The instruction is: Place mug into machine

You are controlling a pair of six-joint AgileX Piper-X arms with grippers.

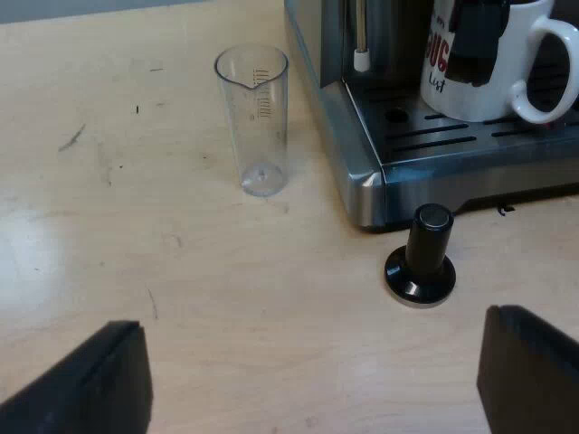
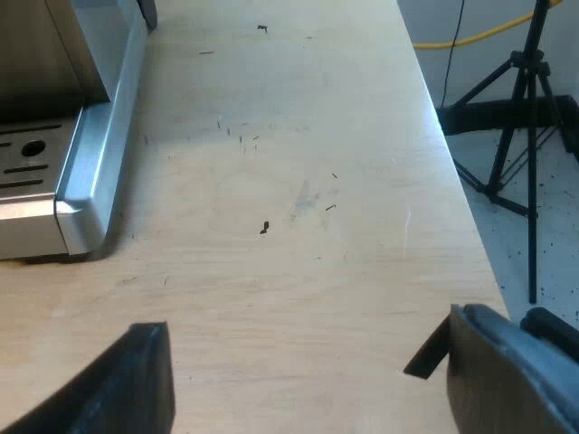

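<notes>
Left wrist view – A: We log the mug (image 1: pixel 507 77) upright on the tray (image 1: pixel 425 137) of the machine (image 1: pixel 359 172). Tools?
B: Our left tool (image 1: pixel 312 362) gapes wide, empty, over the desk (image 1: pixel 136 235) near tamper (image 1: pixel 423 255) and glass (image 1: pixel 253 117). Right tool (image 2: pixel 308 371) also wide open, empty, by the machine's corner.

Red block letters are being shown on the white mug (image 1: pixel 517 70), partly covered, reading something like "SUG", with a dark handwritten word under them that can't be read. Scale marks are being shown on the measuring glass (image 1: pixel 253 117), numbers unreadable.
</notes>
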